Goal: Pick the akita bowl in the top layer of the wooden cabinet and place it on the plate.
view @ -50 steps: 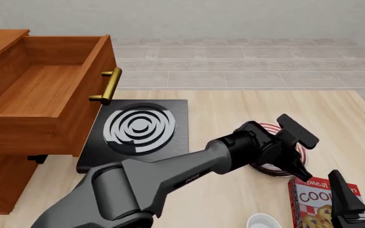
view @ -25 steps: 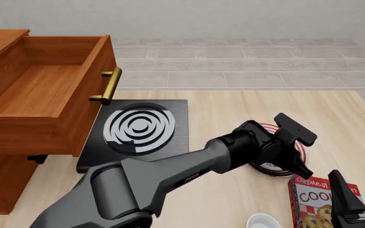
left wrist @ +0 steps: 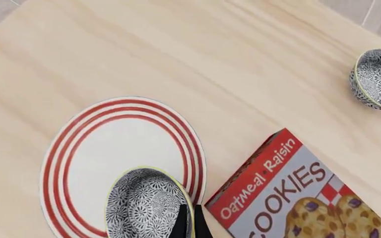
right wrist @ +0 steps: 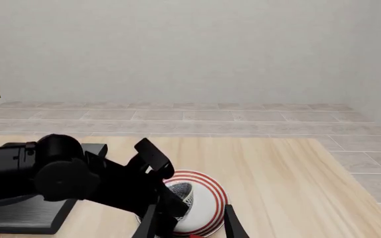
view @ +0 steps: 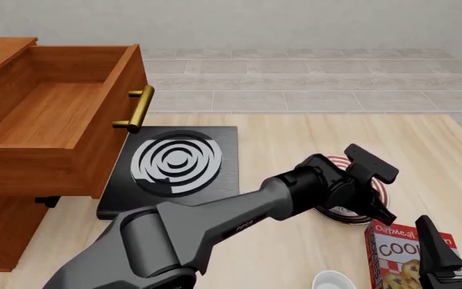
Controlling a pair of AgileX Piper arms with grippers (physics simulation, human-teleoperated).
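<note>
Ceramic by the look of it: akita bowl (left wrist: 144,203) is small, stiff, prob. light but glazed, so slick and chippable if I let it drop. It sits on the plate (left wrist: 104,144), off-centre toward the cookie box (left wrist: 309,198), w/ my left gripper (left wrist: 190,225) pinching its rim wall, one finger inside and one outside, from what the left wrist view shows. In the front view the left gripper (view: 372,201) hangs over the plate (view: 379,188) and hides most of the bowl. Rim pinch is the only sensible hold on a thing this round; body's too wide and smooth. Can't tell if the base is fully down. I'd judge release should be gentle, fingers spread slowly. Right gripper (right wrist: 187,225) idles near the box, fingers apart, nothing btwn them. Top layer (view: 55,120) of the wooden cabinet (view: 6,235) stands pulled out. A second patterned bowl (left wrist: 378,78) sits well apart on the table (left wrist: 243,74).
</note>
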